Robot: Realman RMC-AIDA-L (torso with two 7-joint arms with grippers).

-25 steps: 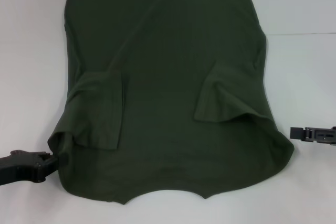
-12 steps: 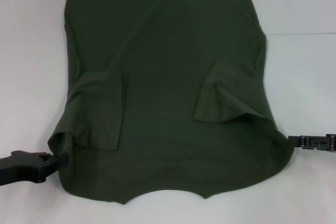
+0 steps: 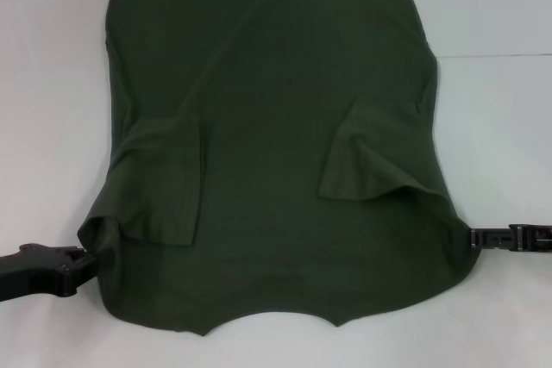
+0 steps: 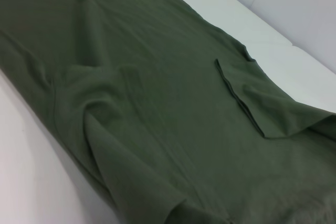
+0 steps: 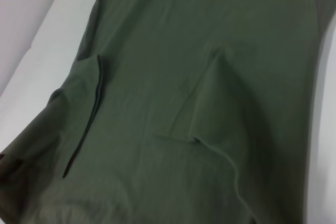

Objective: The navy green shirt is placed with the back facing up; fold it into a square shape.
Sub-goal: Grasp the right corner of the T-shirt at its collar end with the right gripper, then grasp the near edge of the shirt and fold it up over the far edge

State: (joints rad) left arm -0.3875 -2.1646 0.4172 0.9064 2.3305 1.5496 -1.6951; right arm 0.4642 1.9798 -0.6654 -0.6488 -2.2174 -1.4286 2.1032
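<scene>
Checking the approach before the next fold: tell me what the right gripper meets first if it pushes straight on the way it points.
The right gripper points inward at the navy green shirt, near edge. It would meet that shoulder edge first; it looks already at the cloth, though contact is unclear.

1. The navy green shirt (image 3: 276, 127): uniform dark olive green, plain, with no print or pattern on the side facing up; sleeves the same shade.
2. Table (image 3: 52, 84): plain white.
3. Left gripper (image 3: 84, 258): matte black.
4. Right gripper (image 3: 476, 237): black.
</scene>
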